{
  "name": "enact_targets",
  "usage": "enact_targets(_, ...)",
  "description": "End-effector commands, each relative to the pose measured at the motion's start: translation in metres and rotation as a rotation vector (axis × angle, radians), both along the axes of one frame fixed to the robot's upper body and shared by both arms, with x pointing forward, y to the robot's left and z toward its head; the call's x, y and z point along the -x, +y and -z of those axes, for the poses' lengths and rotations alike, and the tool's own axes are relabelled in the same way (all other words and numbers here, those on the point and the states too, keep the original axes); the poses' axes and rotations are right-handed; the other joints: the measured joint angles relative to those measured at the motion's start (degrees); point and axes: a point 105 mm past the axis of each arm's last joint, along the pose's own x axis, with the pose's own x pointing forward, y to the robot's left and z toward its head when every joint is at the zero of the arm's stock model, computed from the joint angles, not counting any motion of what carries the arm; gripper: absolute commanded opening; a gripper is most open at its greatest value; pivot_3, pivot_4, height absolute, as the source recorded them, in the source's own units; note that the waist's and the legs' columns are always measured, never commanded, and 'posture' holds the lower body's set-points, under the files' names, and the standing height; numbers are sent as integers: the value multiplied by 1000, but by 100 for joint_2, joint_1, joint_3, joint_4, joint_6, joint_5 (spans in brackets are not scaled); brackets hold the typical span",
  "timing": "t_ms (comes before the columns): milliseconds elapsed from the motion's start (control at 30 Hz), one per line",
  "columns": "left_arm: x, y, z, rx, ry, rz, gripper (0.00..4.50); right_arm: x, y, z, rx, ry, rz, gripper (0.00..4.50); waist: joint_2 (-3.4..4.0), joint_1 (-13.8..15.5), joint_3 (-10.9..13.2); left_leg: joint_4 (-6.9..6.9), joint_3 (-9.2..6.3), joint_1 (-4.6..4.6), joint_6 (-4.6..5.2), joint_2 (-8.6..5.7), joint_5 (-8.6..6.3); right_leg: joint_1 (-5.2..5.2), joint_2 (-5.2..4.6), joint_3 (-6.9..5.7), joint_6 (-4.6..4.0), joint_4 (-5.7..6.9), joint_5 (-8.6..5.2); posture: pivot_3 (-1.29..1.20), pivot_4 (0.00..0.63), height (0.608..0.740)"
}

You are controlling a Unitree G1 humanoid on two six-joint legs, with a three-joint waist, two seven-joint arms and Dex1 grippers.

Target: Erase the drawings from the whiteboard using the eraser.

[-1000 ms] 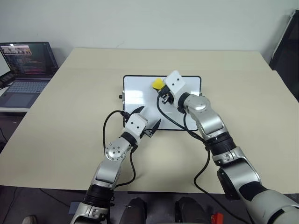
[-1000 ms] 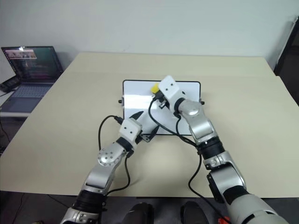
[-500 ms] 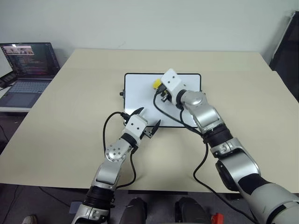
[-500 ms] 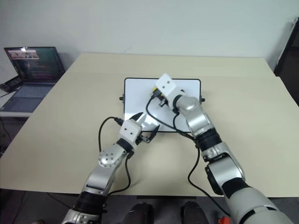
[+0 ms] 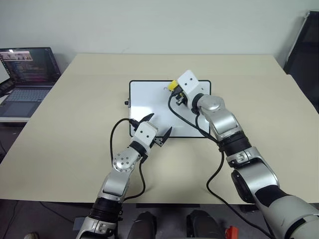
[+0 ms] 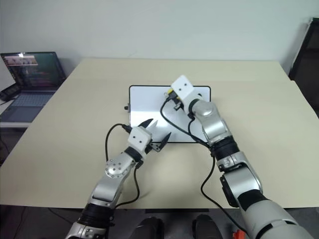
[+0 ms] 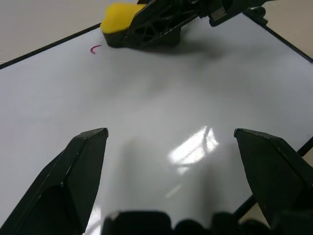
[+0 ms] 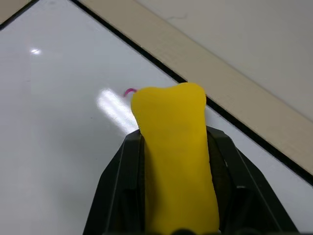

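The whiteboard (image 5: 149,102) lies flat at the middle of the tan table. My right gripper (image 5: 174,89) is shut on the yellow eraser (image 5: 172,85), which presses on the board close to its far edge. A small curved red mark, what shows of the drawings (image 8: 129,91), sits just beside the eraser's tip (image 8: 168,105); the same mark (image 7: 94,48) is in the left wrist view. My left gripper (image 5: 158,125) hovers open over the board's near edge, nothing between its fingers. The rest of the board's surface looks white and glossy.
An open laptop (image 5: 27,67) stands on a lower side table to the left. Black cables (image 5: 117,134) loop from both wrists, the right one's over the board, the left one's over the table. A dark upright object (image 5: 305,45) stands past the table's far right corner.
My right gripper has slid the eraser a little to the right and toward the board's far edge. The left arm has kept still. The whole picture has shifted slightly.
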Motion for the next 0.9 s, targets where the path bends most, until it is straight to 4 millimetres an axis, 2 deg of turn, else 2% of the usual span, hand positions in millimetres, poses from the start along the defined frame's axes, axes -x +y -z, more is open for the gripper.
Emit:
enact_targets(33,1,-5,-10,7,-43,19,4500,7,15,11,31,47,-55,1300,0,-21,0,0,0,1,0,2,0,0,2,0,0,1,0,0,150,740)
enact_targets(267,4,-4,-9,7,-42,15,4500,-2,18,-9,-19,-16,-26,1300,0,13,0,3,-4,-3,0,-4,0,0,-3,-3,0,-1,0,0,150,740)
enact_targets(500,5,-5,-9,7,-40,18,4500,-16,9,-26,-58,-90,57,1300,0,17,1,1,-5,-12,-1,-4,0,-7,-3,-4,0,-3,0,0,150,740)
enact_targets(700,5,-5,-9,5,-42,19,4500,-21,-1,-17,-32,-72,113,1300,0,23,1,0,-5,-15,-1,-4,0,-10,-3,-4,0,-4,0,0,150,740)
enact_targets(900,4,-6,-9,3,-40,25,4500,-17,-3,-2,8,-25,94,1300,0,46,1,1,-6,-15,-1,-4,0,-9,-4,-5,0,-4,0,0,150,740)
